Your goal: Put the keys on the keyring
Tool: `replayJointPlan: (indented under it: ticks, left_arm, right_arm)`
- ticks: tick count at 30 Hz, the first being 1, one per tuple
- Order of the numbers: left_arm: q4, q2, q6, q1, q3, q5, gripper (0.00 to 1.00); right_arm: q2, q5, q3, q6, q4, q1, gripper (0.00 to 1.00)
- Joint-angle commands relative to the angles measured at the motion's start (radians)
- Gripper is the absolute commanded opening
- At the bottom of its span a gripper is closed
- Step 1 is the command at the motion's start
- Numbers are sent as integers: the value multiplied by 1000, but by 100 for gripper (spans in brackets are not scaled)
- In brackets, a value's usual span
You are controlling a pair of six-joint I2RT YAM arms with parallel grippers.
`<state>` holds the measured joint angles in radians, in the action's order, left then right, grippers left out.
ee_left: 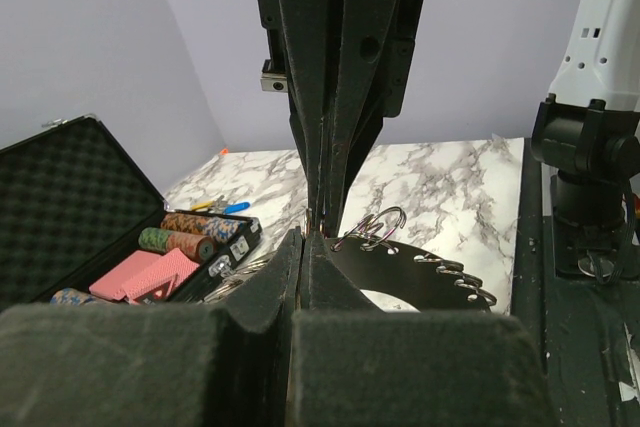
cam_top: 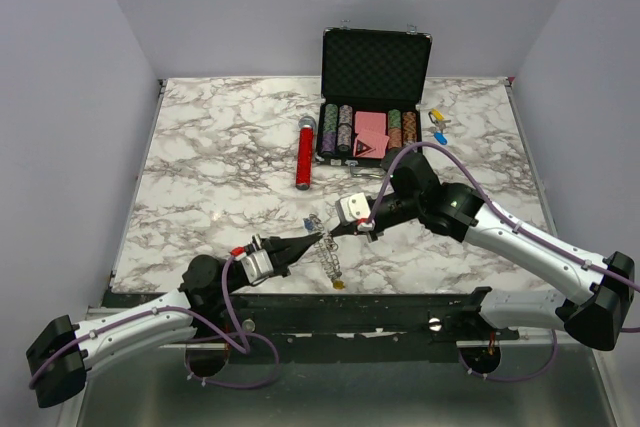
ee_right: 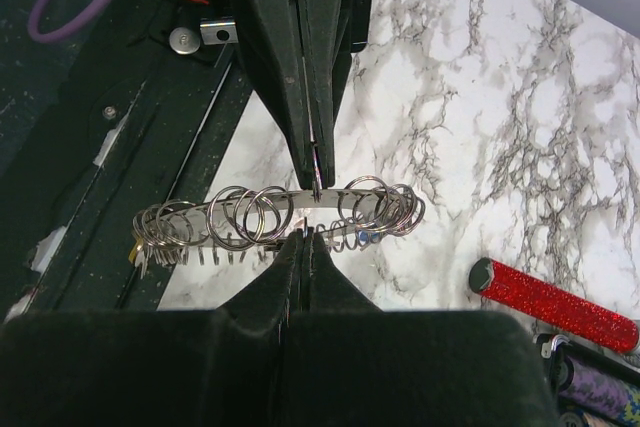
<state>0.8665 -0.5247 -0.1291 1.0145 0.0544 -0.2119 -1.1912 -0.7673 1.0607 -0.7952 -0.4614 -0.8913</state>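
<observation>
Where the two arms meet over the near edge of the table [cam_top: 220, 147], we see the left gripper [cam_top: 318, 239] and the right gripper [cam_top: 336, 231] pointing tip to tip, with the keyring [ee_right: 335, 197] between them. We find the left gripper's fingers pressed together on the thin band of the ring. In the right wrist view its tips come down onto the band's upper edge, and a sliver of metal shows between them. The right gripper's fingers are pressed together as well, their tips right at the band among the small loops. We cannot tell whether they clamp the band, a loop, or nothing.

The ring appears lifted off the marble and sits edge-on to the right wrist camera, with many small silver loops strung along it and bunched toward both ends. From above it hangs just below the meeting fingertips. A small yellow tag [cam_top: 340, 285] sits at its low end near the table's front edge, and a small blue tag [cam_top: 308, 222] lies just beside the left fingers.

Well apart from all this, toward the far right of the table, we see loose keys [cam_top: 438, 125] with blue and yellow tags lying just beside an open black case [cam_top: 375, 62]. The case's lid stands upright, and rows of chips [cam_top: 337, 129] fill its tray. A red cylinder [cam_top: 304, 154] lies flat just left of the case, its silver cap toward the far side.
</observation>
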Motion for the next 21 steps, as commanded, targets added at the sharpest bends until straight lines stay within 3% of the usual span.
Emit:
replayJointPlan:
  ticks: [1, 15, 21]
  left_arm:
    - [58, 5, -1, -5, -76, -21, 0]
    - [60, -21, -62, -10, -90, -115, 0]
    - [-17, -43, -104, -10, -62, -161, 0]
  right_arm:
    - [1, 23, 7, 22, 21, -9, 0]
    - [36, 48, 5, -140, -97, -1, 0]
    - [61, 72, 5, -173, -120, 12, 0]
